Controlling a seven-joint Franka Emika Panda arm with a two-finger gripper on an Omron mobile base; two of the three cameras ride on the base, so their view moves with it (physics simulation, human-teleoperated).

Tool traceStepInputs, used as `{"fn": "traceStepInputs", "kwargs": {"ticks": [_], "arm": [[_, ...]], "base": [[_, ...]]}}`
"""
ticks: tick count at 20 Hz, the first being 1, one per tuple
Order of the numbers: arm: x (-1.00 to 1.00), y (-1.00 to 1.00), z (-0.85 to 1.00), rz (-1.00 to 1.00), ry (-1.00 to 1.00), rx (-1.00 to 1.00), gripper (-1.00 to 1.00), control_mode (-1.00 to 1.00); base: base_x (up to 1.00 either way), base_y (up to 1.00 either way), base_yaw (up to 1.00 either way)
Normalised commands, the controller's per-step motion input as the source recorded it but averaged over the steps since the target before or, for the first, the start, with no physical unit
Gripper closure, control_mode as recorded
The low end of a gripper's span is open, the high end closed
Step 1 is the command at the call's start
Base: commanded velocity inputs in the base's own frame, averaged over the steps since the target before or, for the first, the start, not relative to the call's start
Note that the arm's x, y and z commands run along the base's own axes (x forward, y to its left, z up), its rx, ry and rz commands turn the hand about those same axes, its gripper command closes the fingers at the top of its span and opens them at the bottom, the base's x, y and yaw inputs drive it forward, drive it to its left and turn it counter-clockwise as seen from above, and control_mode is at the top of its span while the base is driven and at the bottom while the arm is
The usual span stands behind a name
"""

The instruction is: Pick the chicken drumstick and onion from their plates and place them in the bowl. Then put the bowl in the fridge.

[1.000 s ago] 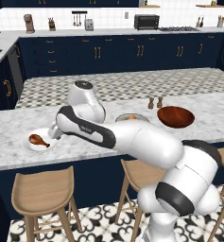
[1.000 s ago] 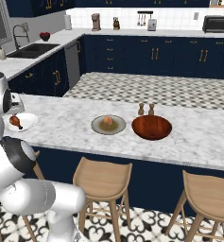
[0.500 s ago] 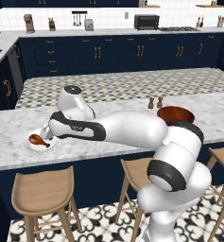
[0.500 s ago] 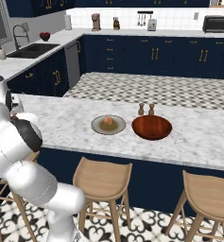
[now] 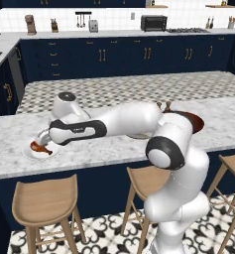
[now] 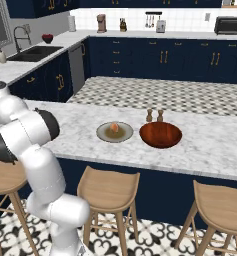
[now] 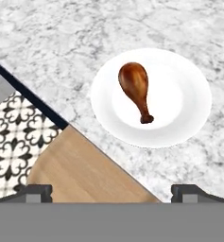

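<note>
Chicken drumstick (image 7: 135,88) lies upper centre on the white plate (image 7: 191,118) — gripper (image 7: 111,191) spread wide, empty; next, descend and centre.

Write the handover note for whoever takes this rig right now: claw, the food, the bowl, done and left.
Claw: open, empty, above the white plate near the counter edge.
Chicken drumstick: lying on that white plate, not grasped.
Onion: on the grey-rimmed plate, mid-counter.
Bowl: empty, beside the onion's plate, in front of two small shakers.
Done: nothing placed yet.
Left: grasp drumstick, drop it in the bowl, same for the onion, then carry the bowl to the fridge.
</note>
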Motion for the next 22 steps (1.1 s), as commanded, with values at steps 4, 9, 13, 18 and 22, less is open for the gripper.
{"fn": "traceStepInputs", "kwargs": {"ticks": [4,9,13,18,22], "arm": [[0.26,0.05,-0.18,0.00,0.12,0.00,-1.00,-1.00],[0.29,0.01,-0.23,0.00,0.04,0.00,-1.00,-1.00],[0.24,0.14,-0.41,0.03,0.06,-0.02,-1.00,-1.00],[0.46,0.20,-0.26,0.01,0.06,-0.03,-1.00,-1.00],[0.48,0.26,-0.15,0.00,0.02,-0.03,-1.00,-1.00]], "base": [[0.00,0.00,0.00],[0.00,0.00,0.00],[0.00,0.00,0.00],[0.00,0.00,0.00],[0.00,0.00,0.00]]}}
